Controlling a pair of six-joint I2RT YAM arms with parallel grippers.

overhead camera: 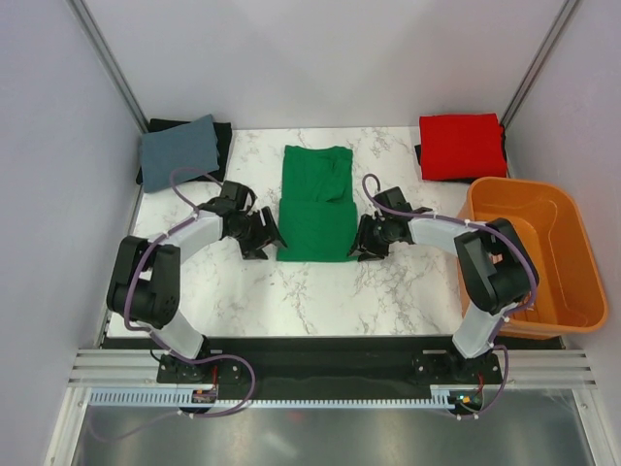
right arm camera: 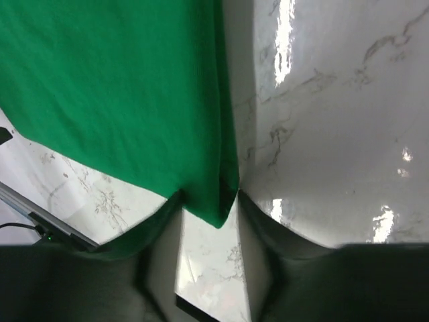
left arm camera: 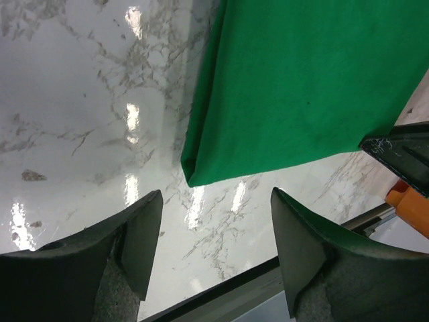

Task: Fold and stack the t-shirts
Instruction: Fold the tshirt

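The green t-shirt (overhead camera: 318,204) lies folded into a long rectangle in the middle of the marble table; it also shows in the left wrist view (left arm camera: 301,87) and the right wrist view (right arm camera: 114,87). The red t-shirt (overhead camera: 461,146) lies folded at the back right. My left gripper (overhead camera: 262,238) (left arm camera: 216,194) is open and empty, low over the table just short of the shirt's near left corner. My right gripper (overhead camera: 367,241) (right arm camera: 209,196) is partly open, its fingertips on either side of the shirt's near right corner.
A folded grey-blue cloth (overhead camera: 179,146) lies on a black cloth (overhead camera: 221,136) at the back left. An orange plastic basket (overhead camera: 568,291) stands at the right edge of the table. White walls close in the back and sides.
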